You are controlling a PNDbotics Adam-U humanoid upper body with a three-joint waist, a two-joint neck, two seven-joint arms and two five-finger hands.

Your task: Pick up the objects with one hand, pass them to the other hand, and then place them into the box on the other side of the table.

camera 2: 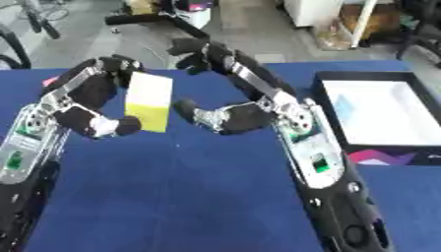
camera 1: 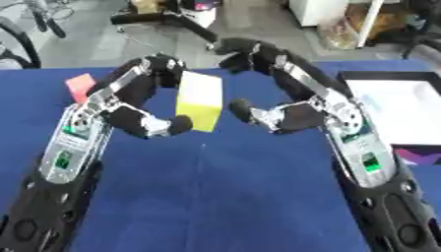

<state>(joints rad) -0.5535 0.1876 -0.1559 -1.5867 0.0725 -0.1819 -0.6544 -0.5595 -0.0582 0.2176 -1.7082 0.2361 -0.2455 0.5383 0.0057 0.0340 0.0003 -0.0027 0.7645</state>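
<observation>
The nearest part of both views is filled by the two black forearms, which enter from the lower corners and converge over the blue table (camera 1: 215, 197). Further in, the left hand (camera 1: 129, 106) is seen curled round a yellow block (camera 1: 200, 101): its thumb is pressed against the lower near edge of the block and its fingers are hooked over the upper far edge, so that the block is held upright and clear of the table surface, near the middle of the table. Just beside the block, on its right, the right hand (camera 2: 233, 106) is held with a wide spread, thumb low and fingers arched high; a narrow gap is visible between its thumb tip and the block, and no contact can be made out. On the right side of the table a black-walled box (camera 2: 331, 115) with a white interior is located, well apart from the block; a purple and pink patterned patch is noted at its near edge. Behind the left hand, a small red object (camera 1: 79, 86) is observed on the table, partly hidden by the arm. Grey floor and room clutter are seen beyond the far table edge.
</observation>
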